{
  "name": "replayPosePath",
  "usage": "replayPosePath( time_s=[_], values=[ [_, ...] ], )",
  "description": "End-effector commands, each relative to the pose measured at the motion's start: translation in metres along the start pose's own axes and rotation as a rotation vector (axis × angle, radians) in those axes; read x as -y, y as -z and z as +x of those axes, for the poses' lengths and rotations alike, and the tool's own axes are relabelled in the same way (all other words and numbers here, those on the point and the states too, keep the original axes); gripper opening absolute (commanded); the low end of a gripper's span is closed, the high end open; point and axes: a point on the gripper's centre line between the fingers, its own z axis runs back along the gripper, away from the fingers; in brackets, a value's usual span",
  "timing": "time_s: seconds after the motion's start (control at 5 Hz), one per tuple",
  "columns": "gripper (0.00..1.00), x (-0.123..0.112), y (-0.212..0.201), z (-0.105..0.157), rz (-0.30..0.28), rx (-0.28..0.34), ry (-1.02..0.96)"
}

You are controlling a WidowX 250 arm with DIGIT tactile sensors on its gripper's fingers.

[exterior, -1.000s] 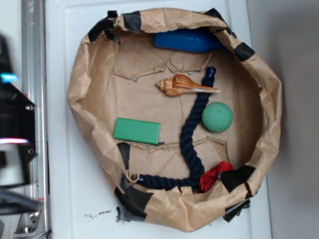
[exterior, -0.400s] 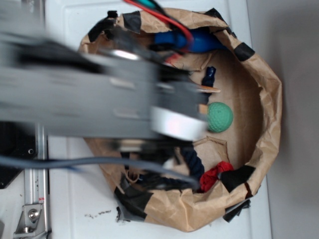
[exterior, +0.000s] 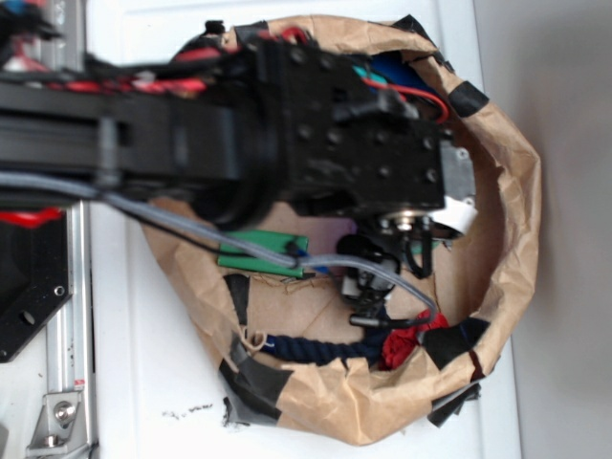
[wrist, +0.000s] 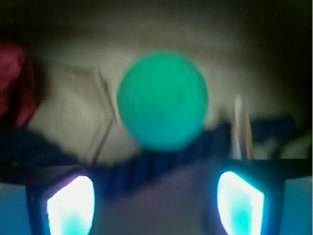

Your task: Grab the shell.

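the shell shows only as a thin pale tail (wrist: 240,128) right of the green ball (wrist: 162,100) in the blurred wrist view, ungrasped, with the gripper (wrist: 155,196) wide open above the navy rope (wrist: 161,159), so grabbing remains.

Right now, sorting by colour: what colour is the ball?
Green; the ball shows best in the wrist view.
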Motion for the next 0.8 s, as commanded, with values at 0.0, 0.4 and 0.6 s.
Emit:
replayPosePath(
  time_s=[0.0, 0.4, 0.6],
  values=[
    [1.0, -0.015, -0.028, -0.033, 0.019, 0.069, 0.001],
    [1.0, -0.03, -0.05, -0.055, -0.001, 0.073, -0.015],
    [1.0, -0.034, -0.059, -0.063, -0.008, 0.069, -0.014]
  ],
)
